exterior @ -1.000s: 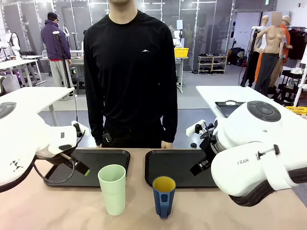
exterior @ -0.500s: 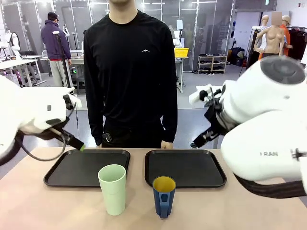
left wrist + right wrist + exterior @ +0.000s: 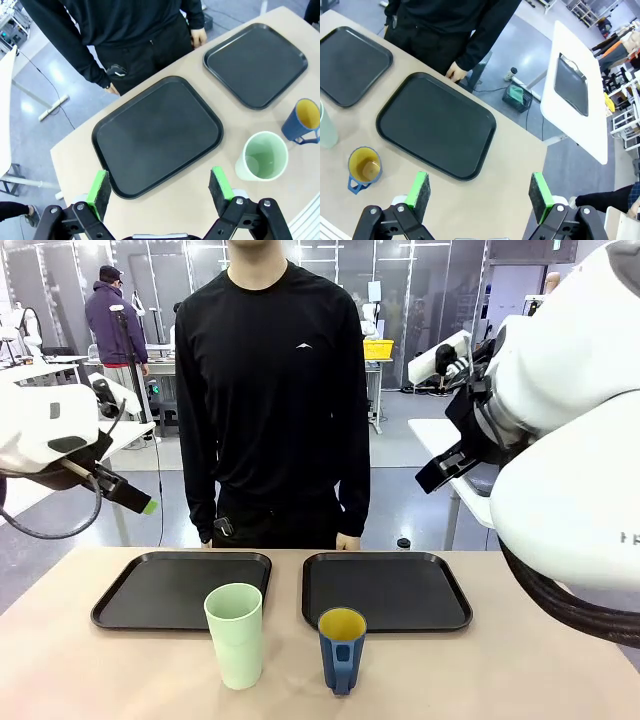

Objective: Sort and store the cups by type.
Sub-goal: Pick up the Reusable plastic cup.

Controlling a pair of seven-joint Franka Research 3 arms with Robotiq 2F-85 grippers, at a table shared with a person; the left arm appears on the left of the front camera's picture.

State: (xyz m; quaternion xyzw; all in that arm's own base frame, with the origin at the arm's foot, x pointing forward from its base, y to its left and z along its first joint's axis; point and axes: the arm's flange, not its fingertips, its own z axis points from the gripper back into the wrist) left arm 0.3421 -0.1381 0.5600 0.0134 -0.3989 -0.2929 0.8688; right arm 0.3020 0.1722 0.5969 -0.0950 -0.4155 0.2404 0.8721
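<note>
The left tray and the right tray both lie bare, so I can come down on them freely from above. The mint tumbler and the blue cup stand in front of them with an open gap between. The person stands against the far edge and blocks that side. The table on my right of the cups is free.

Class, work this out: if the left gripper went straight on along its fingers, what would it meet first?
Probably the left black tray. The open left gripper looks down on that tray's near part, though depth is unclear.
</note>
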